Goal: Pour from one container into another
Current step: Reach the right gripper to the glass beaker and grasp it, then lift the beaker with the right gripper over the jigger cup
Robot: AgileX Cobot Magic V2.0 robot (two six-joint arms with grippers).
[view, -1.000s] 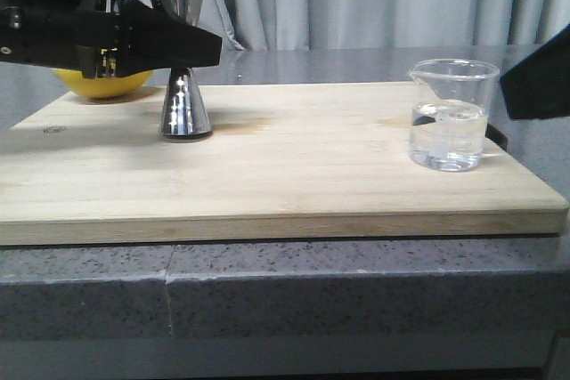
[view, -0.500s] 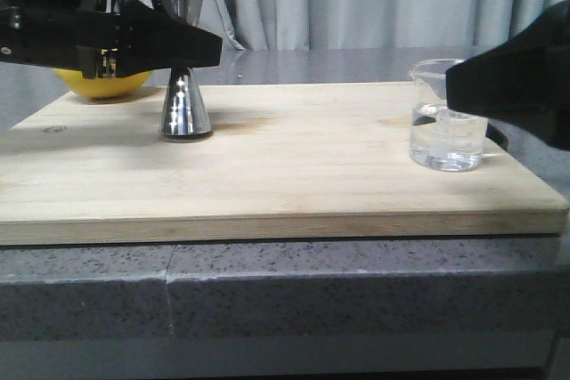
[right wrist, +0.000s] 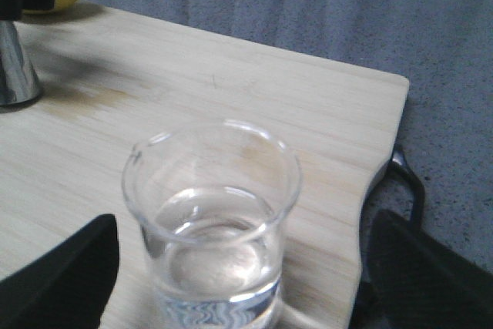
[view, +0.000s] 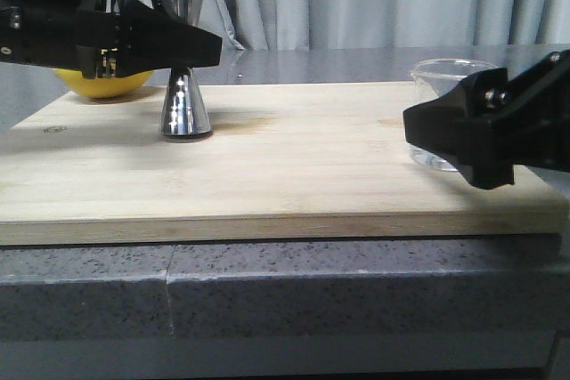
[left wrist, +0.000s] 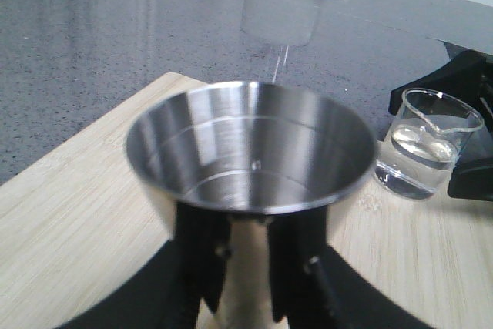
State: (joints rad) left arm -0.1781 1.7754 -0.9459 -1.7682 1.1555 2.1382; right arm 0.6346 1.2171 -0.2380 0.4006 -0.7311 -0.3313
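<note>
Left pincer (view: 191,46): reaches in level from the left, fingers (left wrist: 202,256) clamped on the narrow waist of the steel jigger (view: 183,51).
Right pincer (view: 427,131): comes in low from the right, jaws spread wide, one finger (right wrist: 65,279) on either side of the glass beaker (right wrist: 212,225), neither touching it.
Jigger: upright on the far left part of the wooden board (view: 294,162), mouth open upward.
Beaker: upright near the board's right end, partly filled with clear liquid; from the front mostly hidden behind the right pincer.
Open room: bare board lies between jigger and beaker, which stand well apart.
Edges: beaker sits close to the board's right edge, grey counter (view: 356,64) beyond.
Nearby: a lemon (view: 98,84) behind the left arm, on the board's far left corner.
</note>
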